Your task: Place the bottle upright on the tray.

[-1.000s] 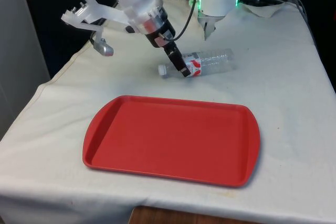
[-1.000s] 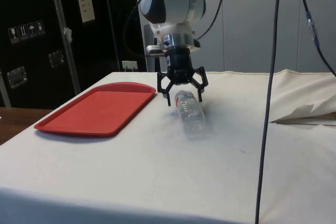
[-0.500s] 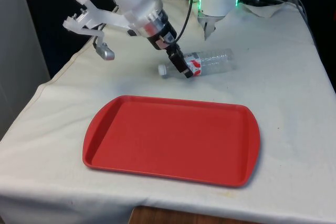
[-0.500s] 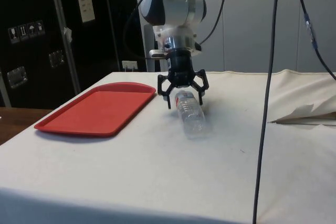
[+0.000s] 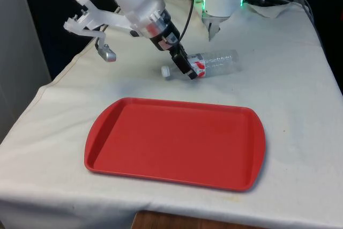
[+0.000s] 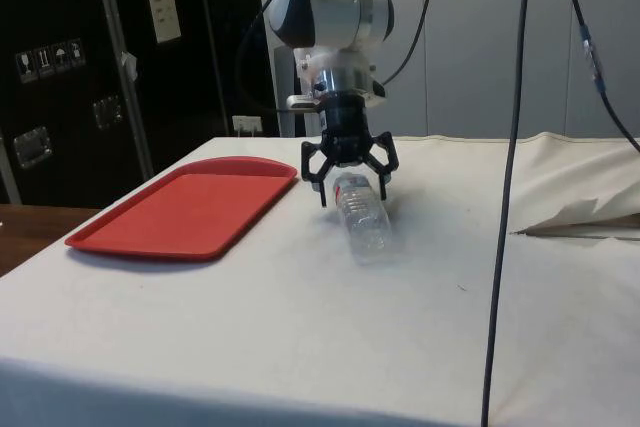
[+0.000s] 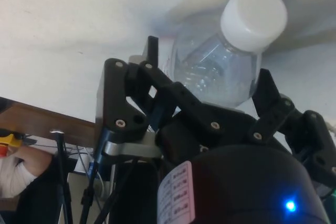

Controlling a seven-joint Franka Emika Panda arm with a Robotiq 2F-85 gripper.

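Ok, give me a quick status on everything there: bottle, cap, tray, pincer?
bottle: lying on its side on the cloth, beyond the tray, not on it.
cap: white, screwed on.
tray: red, flat on the table, nothing on it.
pincer: open, fingers straddling the bottle near its neck, not closed on it.

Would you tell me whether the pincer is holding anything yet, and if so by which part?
Nothing is held. The open pincer straddles the lying bottle near its neck; contact cannot be told.
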